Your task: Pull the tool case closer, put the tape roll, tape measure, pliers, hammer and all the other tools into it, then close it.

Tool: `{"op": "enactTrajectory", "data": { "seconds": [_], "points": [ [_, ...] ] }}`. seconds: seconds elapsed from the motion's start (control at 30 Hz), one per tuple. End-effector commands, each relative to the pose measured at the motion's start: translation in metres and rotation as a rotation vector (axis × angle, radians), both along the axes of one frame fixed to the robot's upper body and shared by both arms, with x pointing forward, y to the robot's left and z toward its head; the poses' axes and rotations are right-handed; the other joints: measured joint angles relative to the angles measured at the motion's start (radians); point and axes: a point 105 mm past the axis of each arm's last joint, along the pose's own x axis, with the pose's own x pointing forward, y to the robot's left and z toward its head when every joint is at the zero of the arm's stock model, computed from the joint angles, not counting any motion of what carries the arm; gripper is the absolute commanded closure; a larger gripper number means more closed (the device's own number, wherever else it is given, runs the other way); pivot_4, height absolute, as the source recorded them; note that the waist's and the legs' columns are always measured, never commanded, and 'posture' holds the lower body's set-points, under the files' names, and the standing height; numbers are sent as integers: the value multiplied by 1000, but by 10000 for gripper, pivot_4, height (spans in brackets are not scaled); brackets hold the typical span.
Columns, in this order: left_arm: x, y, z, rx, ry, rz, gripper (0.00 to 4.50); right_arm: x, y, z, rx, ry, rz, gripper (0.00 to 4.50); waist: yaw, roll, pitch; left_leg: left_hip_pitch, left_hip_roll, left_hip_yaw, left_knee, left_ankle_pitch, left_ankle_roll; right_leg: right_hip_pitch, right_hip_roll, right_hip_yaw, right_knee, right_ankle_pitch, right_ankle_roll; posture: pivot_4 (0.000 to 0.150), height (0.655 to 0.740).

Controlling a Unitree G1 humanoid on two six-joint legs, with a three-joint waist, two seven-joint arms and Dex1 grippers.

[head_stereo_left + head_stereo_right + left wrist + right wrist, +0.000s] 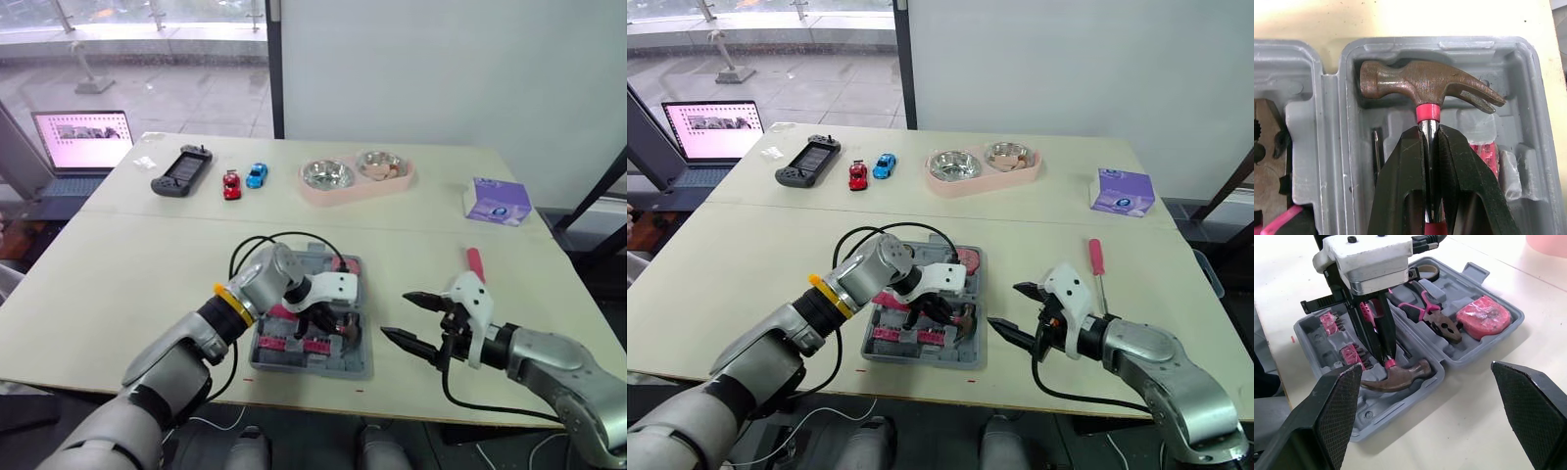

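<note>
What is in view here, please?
Grey plastic tool case: 1, grey, open, near edge.
Rusty steel hammer: 1, brown, in case.
Pink-handled pliers: 1, pink, in case.
Pink tape measure: 1, pink, in case.
Red-handled screwdriver: 1, red, right of case.
Pink double pet bowl: 1, pink, far side.
Purple tissue box: 1, purple, far right.
Red toy car: 1, red, far left.
Blue toy car: 1, blue, beside it.
Black game controller: 1, black, far left.
Open laptop: 1, grey, beyond table.
Left hand: 1, black, gripping hammer.
Right hand: 1, black, open, beside case.

no legible text on the tool case (pixel 1400 406), laptop screen (pixel 83 137) illegible
</note>
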Motion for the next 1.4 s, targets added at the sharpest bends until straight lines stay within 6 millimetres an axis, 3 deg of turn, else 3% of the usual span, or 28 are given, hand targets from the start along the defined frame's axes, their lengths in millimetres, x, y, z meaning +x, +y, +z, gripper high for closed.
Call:
{"op": "enactTrajectory", "data": {
  "seconds": [0.03,0.87,0.93,0.97,1.1,1.4],
  "points": [
    [3,-1,3,24,-23,-11,44658,-2,4,9,11,-41,13,0,0,0,0,0,0,0,0,0,0,0,0,0,0,0,0,1500,7400],
    [5,0,-1,48,-24,2,44658,-2,2,7,13,-37,9,0,0,0,0,0,0,0,0,0,0,0,0,0,0,0,0,1500,7400],
    [6,0,-1,45,-33,3,35431,-2,2,7,13,-37,9,0,0,0,0,0,0,0,0,0,0,0,0,0,0,0,0,1500,7400],
    [6,0,0,42,-37,3,33178,-2,2,7,14,-37,9,0,1,0,0,0,0,0,0,0,0,0,0,0,0,0,0,1500,7400],
    [9,1,12,25,-59,7,14710,-2,2,6,16,-35,7,0,0,0,0,0,0,0,0,0,0,0,0,0,0,0,0,1500,7400],
    [7,22,49,-72,-139,34,14710,-2,3,5,24,-36,3,0,-1,0,0,0,0,0,0,0,0,0,0,0,0,0,0,1500,7400]
  ]
}}
